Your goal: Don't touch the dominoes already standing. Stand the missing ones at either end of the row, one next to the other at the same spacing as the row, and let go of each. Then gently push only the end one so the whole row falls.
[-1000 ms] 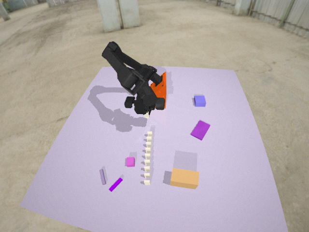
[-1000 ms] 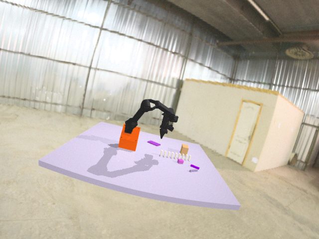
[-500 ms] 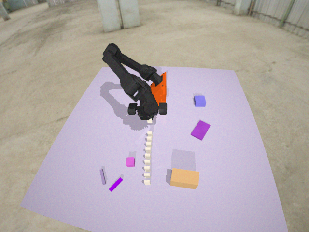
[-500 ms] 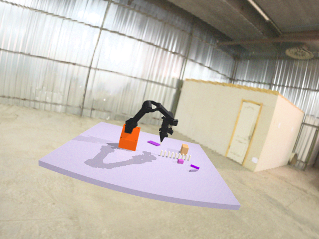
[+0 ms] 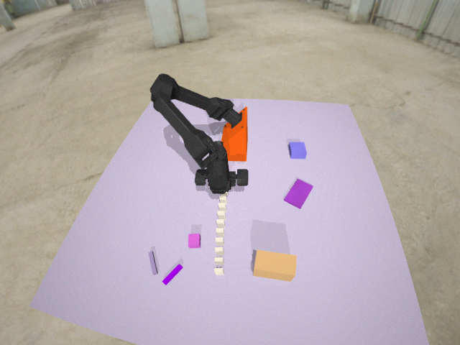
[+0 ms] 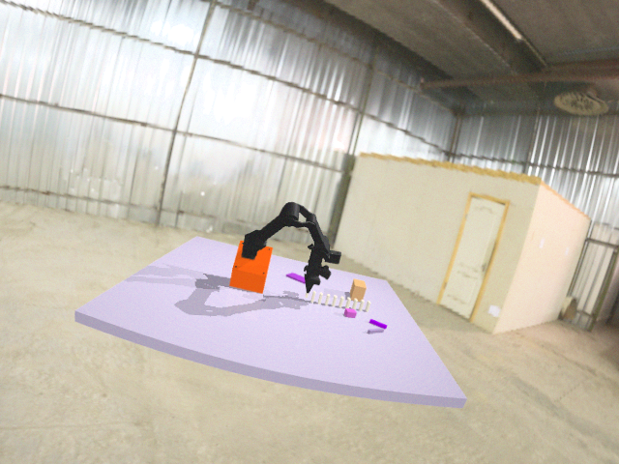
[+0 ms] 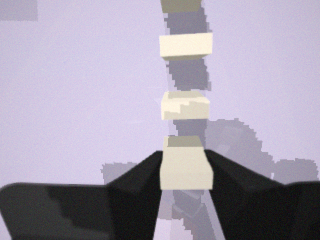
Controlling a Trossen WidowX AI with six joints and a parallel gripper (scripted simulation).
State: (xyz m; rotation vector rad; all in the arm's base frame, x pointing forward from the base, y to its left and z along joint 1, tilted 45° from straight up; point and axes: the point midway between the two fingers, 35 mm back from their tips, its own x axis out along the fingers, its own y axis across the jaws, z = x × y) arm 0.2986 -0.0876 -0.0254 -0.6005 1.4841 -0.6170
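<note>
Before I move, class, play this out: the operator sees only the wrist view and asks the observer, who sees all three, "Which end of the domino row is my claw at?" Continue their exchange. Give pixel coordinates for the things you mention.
Observer: The claw [image 5: 219, 191] [image 6: 308, 290] [image 7: 183, 156] is at the end of the domino row [image 5: 219, 240] [image 6: 341, 301] [image 7: 186, 46] nearest the orange base [image 5: 236, 148] [image 6: 257, 284].

Operator: Does anything lie between the row and the two purple sticks?

Observer: Yes, a pink cube [image 5: 194, 240] [image 6: 350, 313].

Operator: And across the row from that cube?

Observer: A light orange block [image 5: 274, 264] [image 6: 358, 288], apart from the row.
</note>
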